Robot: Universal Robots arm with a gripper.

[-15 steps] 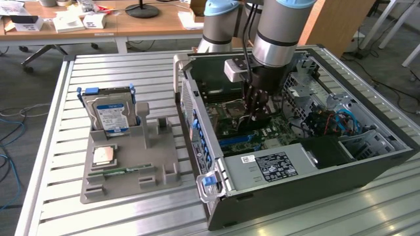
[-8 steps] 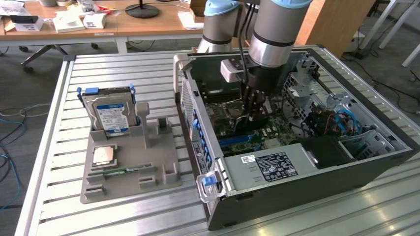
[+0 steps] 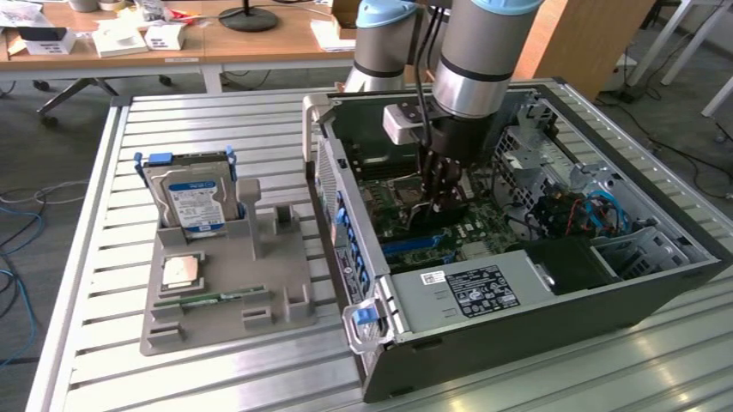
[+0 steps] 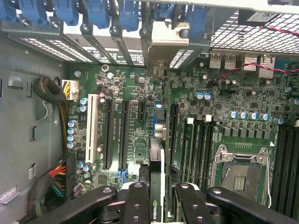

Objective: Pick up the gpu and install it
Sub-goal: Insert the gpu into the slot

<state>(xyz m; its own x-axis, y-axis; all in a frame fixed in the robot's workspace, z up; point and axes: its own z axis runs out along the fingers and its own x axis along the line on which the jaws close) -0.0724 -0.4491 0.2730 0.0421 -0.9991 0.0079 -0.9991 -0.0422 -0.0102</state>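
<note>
**A:** What is the claw [image 4: 159,205] doing?

**B:** It is partly closed, with its dark fingers [image 4: 136,201] pressed on both faces of the gpu [image 4: 155,154]. So the card is gripped and hanging edge-down beneath the claw.

**A:** And where is the card?

**B:** Inside the open computer case [image 3: 550,318], low over the motherboard [image 4: 135,93]. In the wrist view its thin edge runs parallel to the long black expansion slots [image 4: 108,135] and sits between two of them, above a blue fitting on the board. I can't tell whether the bottom edge is touching the board or just clear of it.

**A:** How far along is the task, then?

**B:** I'd say well past halfway. The card is picked up, carried into the case and roughly lined up. It doesn't look seated, and the claw has not let go.

**A:** What does the card look like?

**B:** Edge-on it is a slim, flat board, dark on one side with a pale strip along the other, and a green logo shows between the fingers.

**A:** And outside the case?

**B:** The grey holder [image 3: 218,318] sits on the slatted bench [image 3: 206,112], well apart from the case. It carries the hard drive [image 3: 195,197] upright and the green RAM stick [image 3: 212,299] standing on its long edge.
</note>
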